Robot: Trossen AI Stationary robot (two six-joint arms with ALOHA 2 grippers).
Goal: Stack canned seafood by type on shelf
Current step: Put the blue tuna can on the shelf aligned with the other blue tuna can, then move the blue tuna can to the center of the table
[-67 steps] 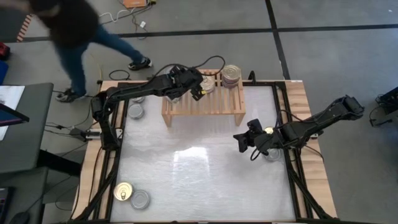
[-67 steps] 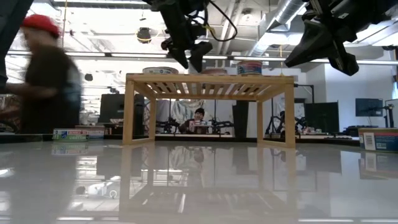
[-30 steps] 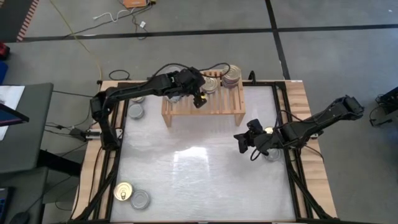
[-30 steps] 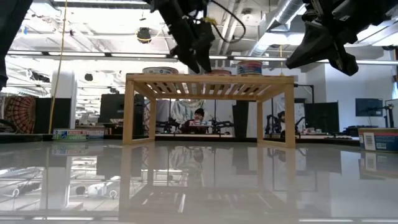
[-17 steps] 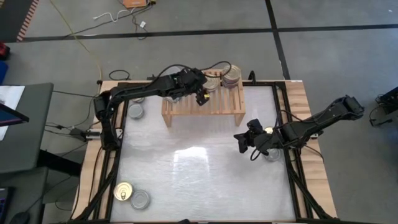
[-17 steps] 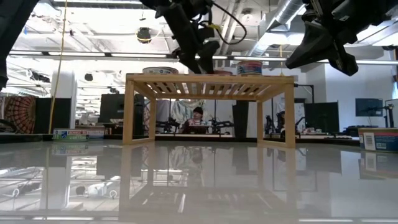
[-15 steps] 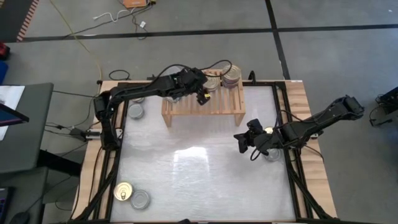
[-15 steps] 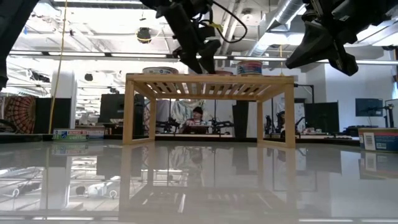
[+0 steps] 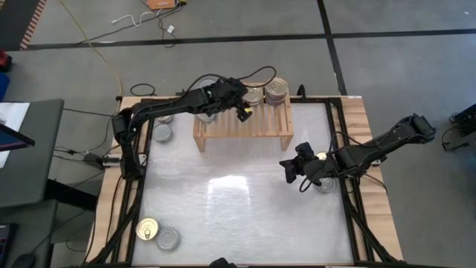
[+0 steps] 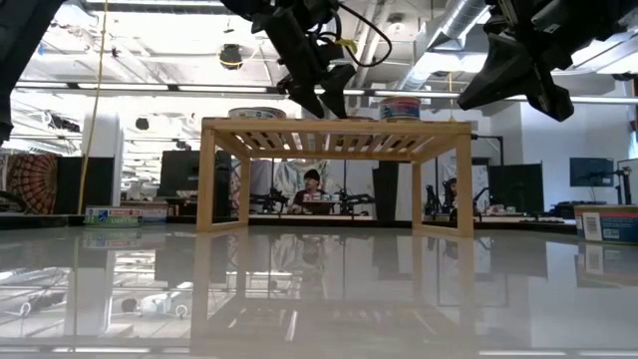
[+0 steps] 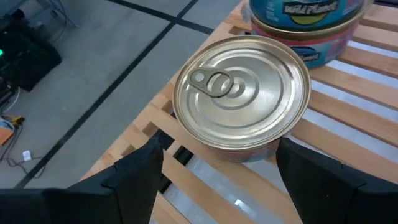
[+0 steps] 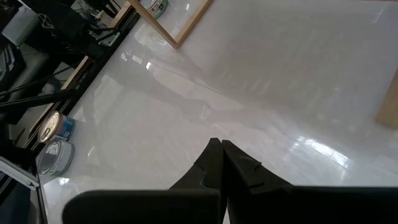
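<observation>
Canned seafood with a gold lid (image 11: 242,93) sits on the shelf (image 9: 245,126) beside 1 stack (image 9: 277,91). Left gripper (image 11: 217,165) is just short of it, fingers apart: descend squarely before closing. Right gripper (image 9: 288,170) waits, pinched together.

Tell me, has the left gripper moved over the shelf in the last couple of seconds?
Yes. In the high view the left gripper has shifted along the wooden shelf toward the stacked cans at its right end.
</observation>
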